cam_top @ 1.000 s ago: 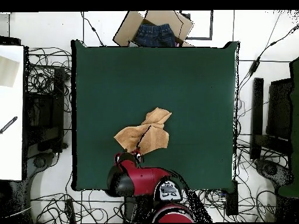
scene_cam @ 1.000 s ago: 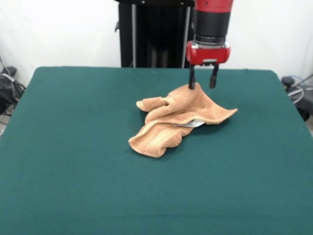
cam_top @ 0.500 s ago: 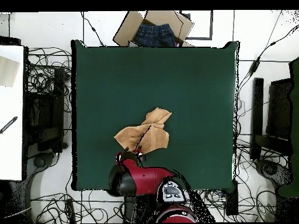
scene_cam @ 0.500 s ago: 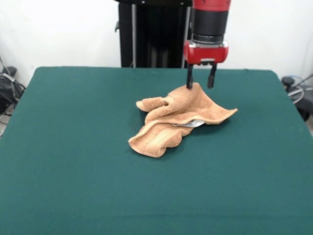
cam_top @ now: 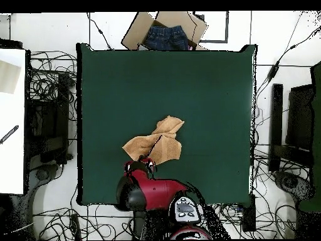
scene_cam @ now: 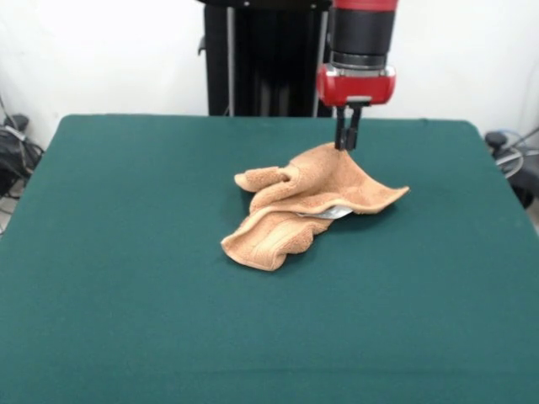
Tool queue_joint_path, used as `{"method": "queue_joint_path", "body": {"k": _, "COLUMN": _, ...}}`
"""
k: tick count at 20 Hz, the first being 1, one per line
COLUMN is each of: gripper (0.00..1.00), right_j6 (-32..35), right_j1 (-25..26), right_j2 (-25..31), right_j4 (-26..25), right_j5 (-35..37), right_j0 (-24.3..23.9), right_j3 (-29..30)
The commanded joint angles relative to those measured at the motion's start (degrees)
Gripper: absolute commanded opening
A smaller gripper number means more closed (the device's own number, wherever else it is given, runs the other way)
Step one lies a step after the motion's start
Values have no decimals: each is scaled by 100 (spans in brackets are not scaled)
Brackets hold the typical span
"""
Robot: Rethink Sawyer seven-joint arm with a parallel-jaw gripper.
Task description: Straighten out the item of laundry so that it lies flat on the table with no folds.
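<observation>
The tan towel (scene_cam: 307,202) lies crumpled in folds near the middle of the green table (scene_cam: 126,278), with a white tag peeking out under its right flap. My gripper (scene_cam: 345,145) hangs down at a slight tilt at the towel's raised far edge, and its fingers are closed together on that edge. In the overhead view the towel (cam_top: 155,145) lies just beyond the red arm head, which hides the gripper (cam_top: 146,164) at the towel's near edge.
A cardboard box (cam_top: 139,30) holding blue jeans stands beyond the table's far edge in the overhead view. The black pedestal (scene_cam: 261,59) stands behind the table. Cables and stands surround the table sides.
The gripper's fingers, spread apart on either side of the towel's raised edge before, have closed together on it. The towel's shape has not changed.
</observation>
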Motion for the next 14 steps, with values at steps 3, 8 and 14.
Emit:
{"method": "queue_joint_path", "body": {"k": 3, "gripper": 0, "right_j6": 1059, "right_j1": 155, "right_j2": 345, "right_j4": 185, "right_j5": 471, "right_j0": -89, "right_j3": 11}}
{"method": "queue_joint_path", "body": {"k": 8, "gripper": 0, "right_j6": 1074, "right_j1": 284, "right_j2": 466, "right_j4": 152, "right_j5": 457, "right_j0": -207, "right_j3": 18}}
{"method": "queue_joint_path", "body": {"k": 14, "gripper": 0, "right_j6": 1043, "right_j1": 249, "right_j2": 542, "right_j4": 38, "right_j5": 362, "right_j0": -352, "right_j3": 56}}
